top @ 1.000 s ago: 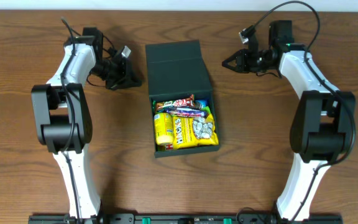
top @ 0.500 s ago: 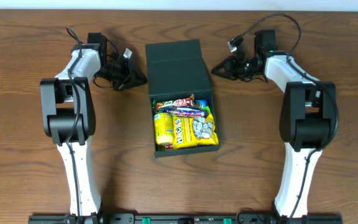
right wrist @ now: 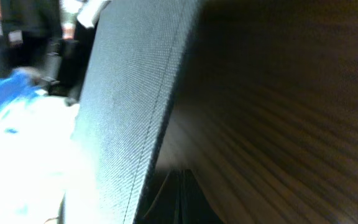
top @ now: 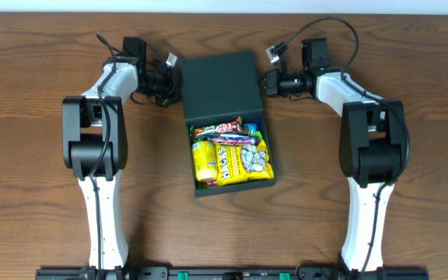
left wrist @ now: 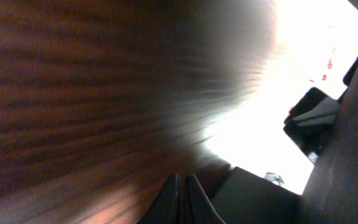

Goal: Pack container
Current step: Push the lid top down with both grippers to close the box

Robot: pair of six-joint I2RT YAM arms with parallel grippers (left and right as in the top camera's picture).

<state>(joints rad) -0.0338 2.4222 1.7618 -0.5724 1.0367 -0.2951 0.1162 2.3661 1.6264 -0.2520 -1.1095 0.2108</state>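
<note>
The left claw (top: 174, 80) lies low over the table (top: 22, 155), and its two fingers (left wrist: 178, 202) are pressed together with nothing between them. Just to the right of this claw is the container (top: 195, 155), a dark green-black box. Its lid (top: 220, 85) is folded open and is tilted up a little, and the tip of the left claw is at the left edge of this lid. I cannot tell whether it really touches the edge.

The open body of the box is to the right of the left claw and nearer to the robot's base. It is full of snack packets (top: 232, 155), mostly yellow, with some red and blue ones on top.

The right claw (top: 268, 82) is at the opposite edge of the lid, so the lid is just to its left, between the two claws. The fingers of this claw are also together and empty. In the right wrist view, the dark grainy surface of the lid (right wrist: 129, 112) rises very close to the left of the fingers (right wrist: 180, 196).
</note>
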